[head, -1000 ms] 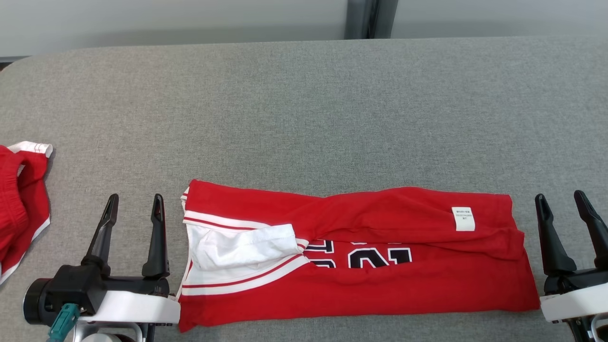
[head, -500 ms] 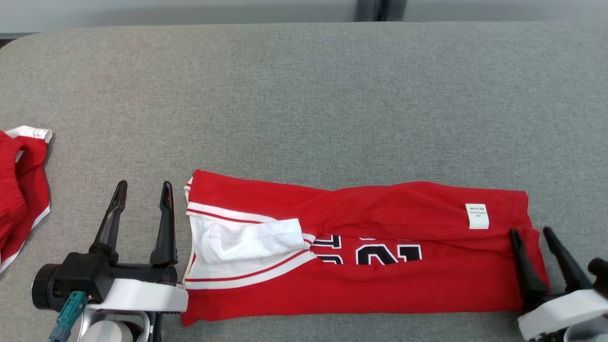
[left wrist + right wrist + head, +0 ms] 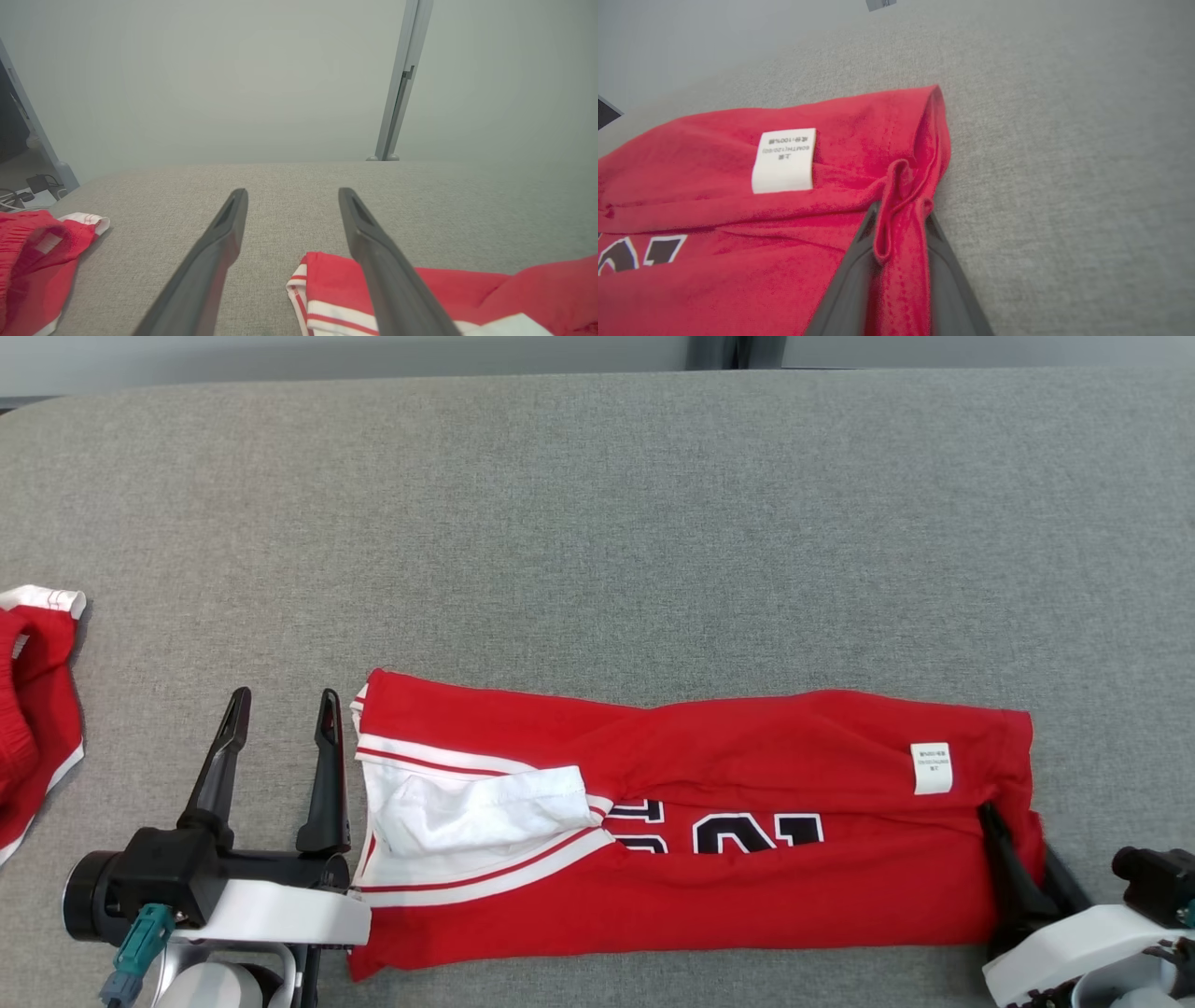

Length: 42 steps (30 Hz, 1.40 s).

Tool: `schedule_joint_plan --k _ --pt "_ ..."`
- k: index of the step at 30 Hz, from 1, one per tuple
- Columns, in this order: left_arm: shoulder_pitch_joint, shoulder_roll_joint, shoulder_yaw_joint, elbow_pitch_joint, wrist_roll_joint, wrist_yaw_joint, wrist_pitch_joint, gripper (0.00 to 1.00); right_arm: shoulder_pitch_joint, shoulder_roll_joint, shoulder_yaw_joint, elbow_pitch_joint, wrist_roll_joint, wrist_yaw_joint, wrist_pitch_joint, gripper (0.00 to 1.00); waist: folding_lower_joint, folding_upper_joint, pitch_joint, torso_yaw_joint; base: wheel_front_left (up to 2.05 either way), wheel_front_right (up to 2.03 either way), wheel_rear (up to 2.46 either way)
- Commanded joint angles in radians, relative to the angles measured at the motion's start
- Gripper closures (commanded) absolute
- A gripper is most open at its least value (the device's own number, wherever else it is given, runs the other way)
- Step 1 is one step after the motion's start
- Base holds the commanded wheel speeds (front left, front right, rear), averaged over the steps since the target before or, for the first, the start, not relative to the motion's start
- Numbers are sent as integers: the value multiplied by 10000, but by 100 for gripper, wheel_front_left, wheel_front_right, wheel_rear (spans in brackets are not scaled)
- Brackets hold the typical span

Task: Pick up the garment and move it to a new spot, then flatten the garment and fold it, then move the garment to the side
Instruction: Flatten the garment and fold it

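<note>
Red garment (image 3: 709,896), white tag (image 3: 784,161) "100%"; R gripper (image 3: 901,213) pinches it, L gripper (image 3: 285,693) wide.

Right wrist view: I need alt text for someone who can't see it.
The right end effector has its two dark fingers closed on a bunched fold at the edge of a red shirt. A white label sits on the cloth to the left; grey table lies to the right.
</note>
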Motion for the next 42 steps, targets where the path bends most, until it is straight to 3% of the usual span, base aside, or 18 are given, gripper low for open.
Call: schedule_joint_plan --k 1,6,19,26,33,42 --pt "-130 52 20 2 28 67 -4 0 188 138 372 389 157 7 199 100 0 -1 4 8 0 0 0" --pt "-212 38 -30 19 21 93 21 0 -73 -221 451 158 729 -21 189 100 0 -1 30 -36 0 0 0" --pt "-195 74 -92 -88 -26 202 70 0 -320 -1879 -1557 -247 815 -18 107 100 0 -1 56 -264 0 0 0" --pt "-213 53 -134 -115 36 249 36 0 -192 -2281 -1761 -551 711 -12 109 100 0 -1 7 -270 0 0 0" --pt "-40 10 -49 -164 -15 347 3 0 -159 -2136 -1303 -2233 565 4 472 100 0 -1 -136 -346 0 0 0" --pt "-76 -12 -149 -124 -54 282 4 0 -535 -675 551 -4996 448 7 2315 100 0 -1 -320 -124 0 0 0"
